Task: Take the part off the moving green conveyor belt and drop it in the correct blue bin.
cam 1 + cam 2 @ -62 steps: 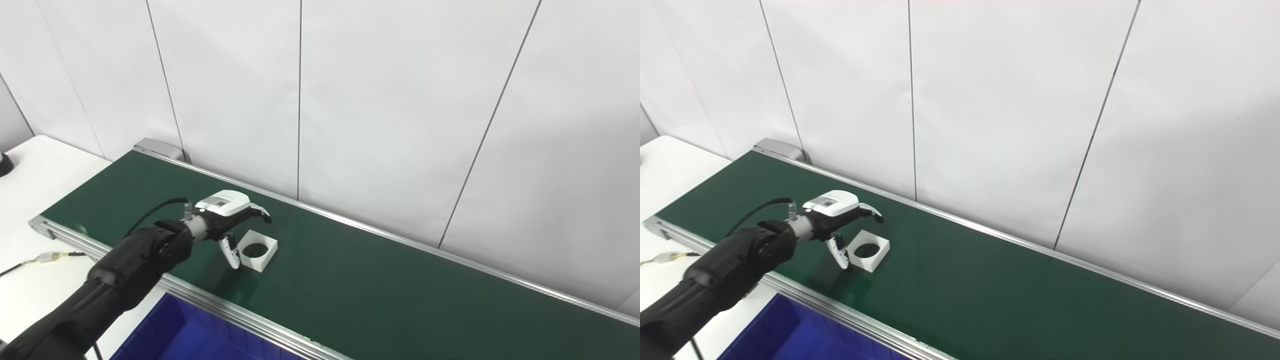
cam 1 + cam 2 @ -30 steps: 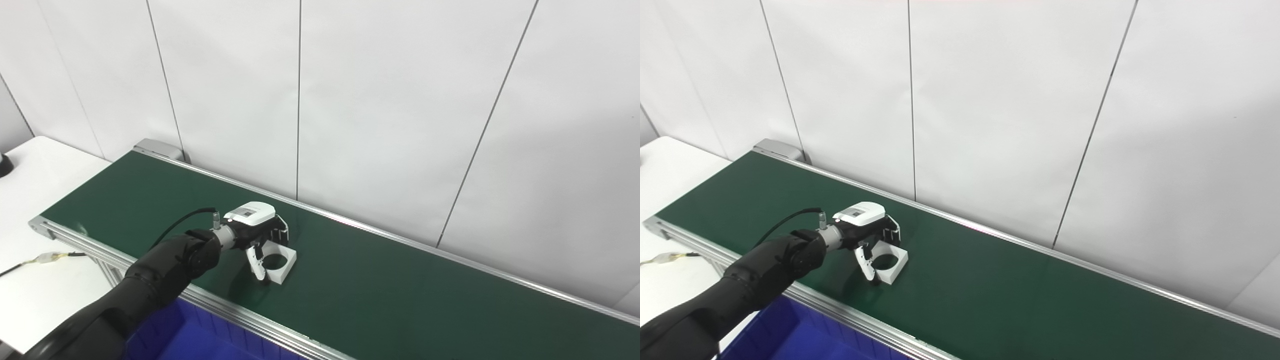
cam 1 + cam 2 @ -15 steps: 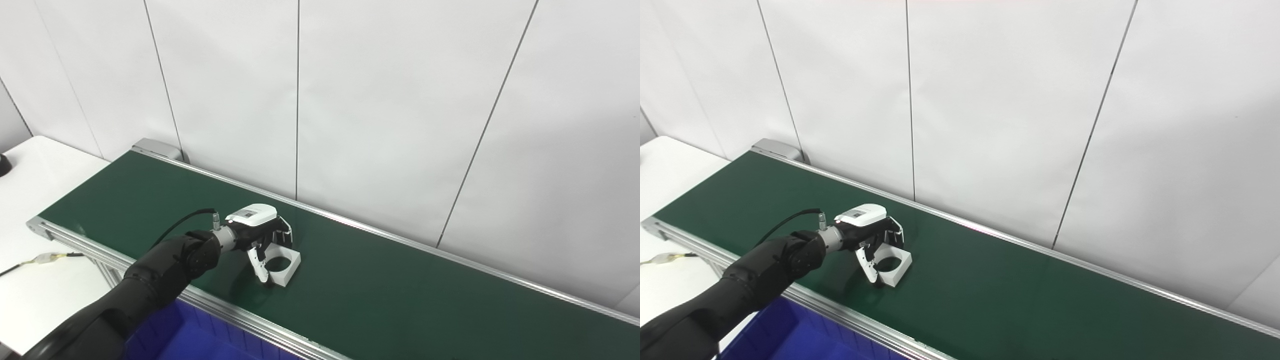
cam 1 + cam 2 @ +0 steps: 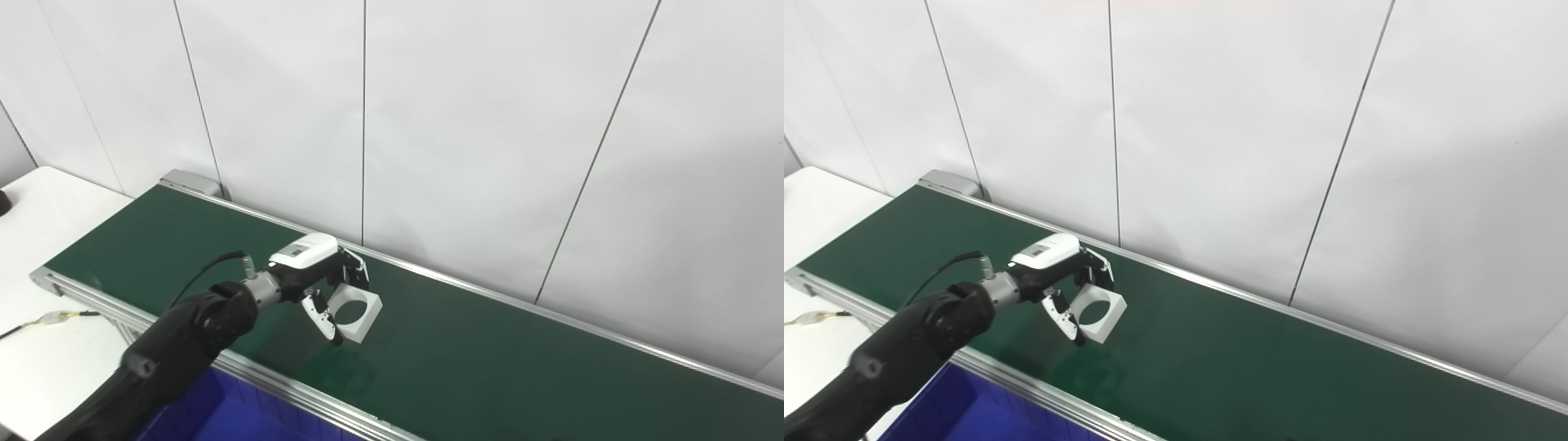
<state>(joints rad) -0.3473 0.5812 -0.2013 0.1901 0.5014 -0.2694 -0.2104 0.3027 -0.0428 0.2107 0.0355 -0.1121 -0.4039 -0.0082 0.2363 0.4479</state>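
Observation:
The part is a white square block with a round hole (image 4: pixel 361 313) (image 4: pixel 1102 316). My left hand (image 4: pixel 318 275) (image 4: pixel 1059 275) is shut on it, fingers over its far edge and thumb under its near edge, holding it tilted above the green conveyor belt (image 4: pixel 490 367). A faint shadow lies on the belt below the block. The corner of a blue bin (image 4: pixel 202 416) (image 4: pixel 943 410) shows below the belt's near rail. My right hand is out of sight.
The belt's silver near rail (image 4: pixel 294 392) runs between the hand and the bin. A white table (image 4: pixel 49 343) with a cable lies at the left. A white panelled wall (image 4: pixel 429 122) stands right behind the belt's far rail.
My left hand closed round the block as it rode rightward on the belt, then lifted it off the belt and tilted it up.

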